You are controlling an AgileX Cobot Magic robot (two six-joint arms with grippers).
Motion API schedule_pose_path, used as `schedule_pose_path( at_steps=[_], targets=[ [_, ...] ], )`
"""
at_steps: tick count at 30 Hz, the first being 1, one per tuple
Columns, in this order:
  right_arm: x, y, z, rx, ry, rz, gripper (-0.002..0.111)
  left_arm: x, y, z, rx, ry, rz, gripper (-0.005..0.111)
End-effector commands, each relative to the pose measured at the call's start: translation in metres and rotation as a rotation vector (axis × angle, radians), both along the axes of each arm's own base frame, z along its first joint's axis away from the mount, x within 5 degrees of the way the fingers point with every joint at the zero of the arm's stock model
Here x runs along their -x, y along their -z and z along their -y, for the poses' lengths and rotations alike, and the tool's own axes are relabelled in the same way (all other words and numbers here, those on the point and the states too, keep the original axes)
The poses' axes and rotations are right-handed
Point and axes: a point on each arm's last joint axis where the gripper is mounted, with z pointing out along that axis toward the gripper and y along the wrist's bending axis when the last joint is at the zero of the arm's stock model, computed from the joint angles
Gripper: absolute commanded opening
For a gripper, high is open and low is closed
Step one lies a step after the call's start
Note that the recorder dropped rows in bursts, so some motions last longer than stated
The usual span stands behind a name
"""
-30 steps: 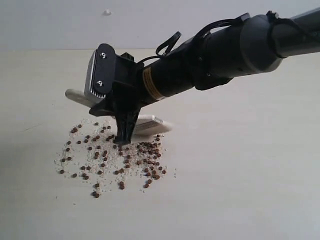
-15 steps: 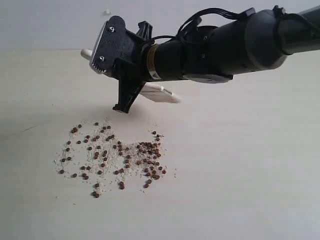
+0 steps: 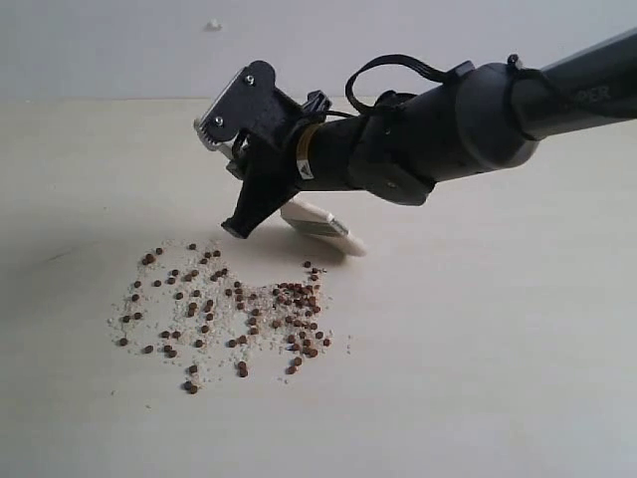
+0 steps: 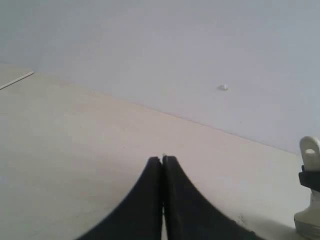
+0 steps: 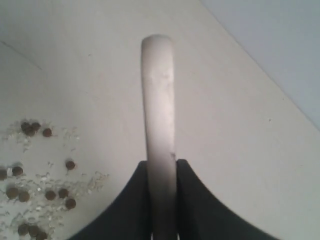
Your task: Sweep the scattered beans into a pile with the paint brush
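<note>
Beans (image 3: pixel 199 304) lie scattered on the surface (image 3: pixel 478 358), with the brush held in my right claw just beyond them.

My right claw (image 3: pixel 237 227) is clamped around the handle of the paint brush (image 3: pixel 320 225), whose white bristles slant down near the pile (image 3: pixel 299 311). The pile is the denser cluster at the right edge of the scatter. I cannot tell whether the bristles touch the surface. Pale crumbs (image 3: pixel 221 317) are mixed among the beans. My left claw (image 4: pixel 162 161) is pressed closed on nothing.
</note>
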Motion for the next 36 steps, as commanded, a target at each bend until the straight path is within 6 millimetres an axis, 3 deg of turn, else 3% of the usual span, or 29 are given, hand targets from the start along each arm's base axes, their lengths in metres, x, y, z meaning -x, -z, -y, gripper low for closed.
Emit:
schedule_pose_path(
  at_steps=[1, 13, 20, 27, 32, 36],
  targets=[
    [0.003, 0.007, 0.002, -0.106, 0.123, -0.149, 0.0, 0.001, -0.001, 0.0, -0.004, 0.005, 0.01, 0.0],
    [0.003, 0.002, -0.002, -0.284, 0.215, -0.264, 0.0, 0.001, -0.001, 0.0, -0.006, 0.005, 0.011, 0.0],
    [0.005, -0.028, -0.002, -0.278, 0.117, -0.12, 0.0, 0.001, -0.001, 0.0, -0.006, 0.005, 0.011, 0.0],
    [0.009, -0.06, 0.0, -0.163, -0.033, 0.134, 0.0, 0.001, -0.001, 0.0, -0.006, 0.005, 0.011, 0.0],
    [0.013, -0.076, -0.003, -0.239, -0.08, 0.206, 0.0, 0.001, -0.001, 0.0, -0.006, 0.005, 0.011, 0.0],
    [0.024, -0.085, -0.015, -0.312, -0.277, 0.328, 0.0, 0.001, -0.001, 0.0, -0.006, 0.005, 0.011, 0.0]
  ],
)
